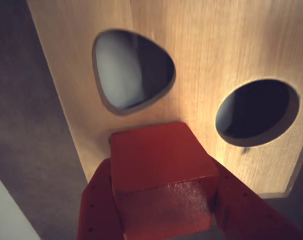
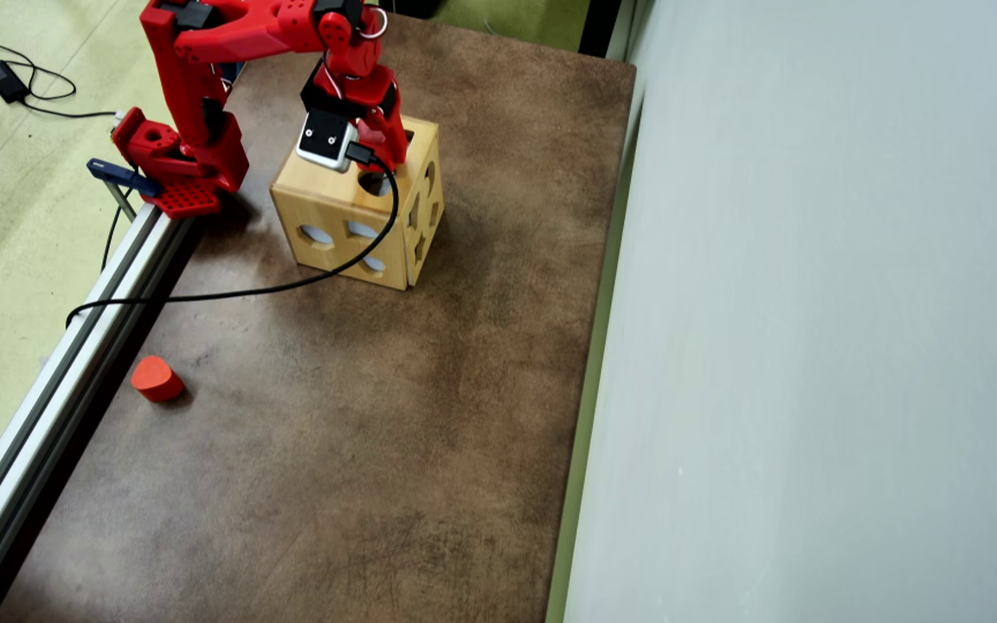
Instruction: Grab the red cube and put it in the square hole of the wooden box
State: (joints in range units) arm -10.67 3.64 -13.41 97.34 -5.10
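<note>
Here the gripper (image 1: 164,200) has both red fingers (image 1: 99,210) clamped on the red cube (image 1: 159,157), held above the wooden box (image 1: 211,60) top in the wrist view, just near of a rounded-triangle hole (image 1: 131,70); round hole (image 1: 256,112) to the right. Overhead, a red cylinder block (image 2: 156,379) lies well apart on the brown table (image 2: 334,450).

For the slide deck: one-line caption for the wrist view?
Tool shut on the red cube, poised over the wooden box top, near its rounded-triangle and round holes.
</note>
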